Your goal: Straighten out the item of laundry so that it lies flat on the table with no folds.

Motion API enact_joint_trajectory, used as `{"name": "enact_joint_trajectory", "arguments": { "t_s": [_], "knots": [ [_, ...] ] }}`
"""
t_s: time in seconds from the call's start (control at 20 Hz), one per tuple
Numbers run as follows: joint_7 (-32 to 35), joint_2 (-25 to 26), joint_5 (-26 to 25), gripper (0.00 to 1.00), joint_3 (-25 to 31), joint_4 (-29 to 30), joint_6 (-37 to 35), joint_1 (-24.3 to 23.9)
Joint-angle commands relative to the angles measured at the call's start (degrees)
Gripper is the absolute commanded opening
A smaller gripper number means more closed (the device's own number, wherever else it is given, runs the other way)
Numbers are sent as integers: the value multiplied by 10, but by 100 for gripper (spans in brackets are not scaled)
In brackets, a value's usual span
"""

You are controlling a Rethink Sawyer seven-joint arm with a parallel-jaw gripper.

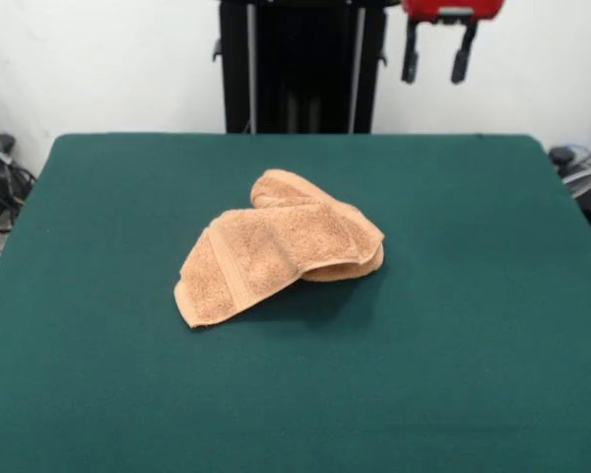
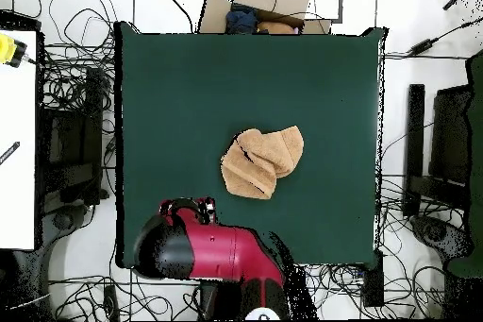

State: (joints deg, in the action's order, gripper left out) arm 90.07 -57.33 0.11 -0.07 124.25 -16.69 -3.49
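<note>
While the towel (image 1: 281, 251) sits bunched near the middle of the tabletop (image 1: 453, 374), the task stands undone: the cloth is doubled over itself in at least two layers, with a rounded fold bulging at its far and right side and one flat corner reaching toward the near left. A woven border band runs across that flat corner. In the overhead view the towel (image 2: 262, 162) shows as a compact, lobed heap with a dark crease between its layers, well clear of every edge of the tabletop (image 2: 170, 82).

The gripper (image 1: 437, 57) hangs raised at the far side, well apart from the cloth, its two dark fingers (image 1: 411, 54) spread with a clear gap and holding nothing. The overhead view shows the red arm (image 2: 208, 247) drawn back over the base-side edge.

Judgement on handling: the towel is likely light, soft and limp, with a rough nap that should drag on the felt-like surface instead of sliding freely. The exposed near-left corner, at the border band, appears the soundest place to pinch, since a single layer lies open there. A grasp on the rounded fold risks lifting several layers at once.
</note>
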Motion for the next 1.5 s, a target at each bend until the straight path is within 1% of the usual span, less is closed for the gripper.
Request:
{"name": "enact_joint_trajectory", "arguments": {
  "t_s": [0.05, 0.15, 0.25, 0.3, 0.45, 0.75, 1.15, 1.3, 1.4, 1.5],
  "knots": [
    [76, 65, -20, 100, 11, -20, 3, 2],
    [56, 94, -21, 100, 20, -59, -10, -14],
    [35, 132, -10, 100, 43, -94, -36, -43],
    [22, 146, -14, 100, 53, -109, -32, -55],
    [10, 171, -4, 100, 74, -128, -55, -84],
    [1, 185, -12, 100, 84, -185, -110, -98],
    [1, 192, -17, 100, 99, -219, -139, -111],
    [10, 197, -16, 100, 101, -227, -134, -110],
    [7, 204, -2, 100, 122, -221, -138, -125],
    [0, 201, -6, 100, 130, -232, -139, -128]
  ]
}}
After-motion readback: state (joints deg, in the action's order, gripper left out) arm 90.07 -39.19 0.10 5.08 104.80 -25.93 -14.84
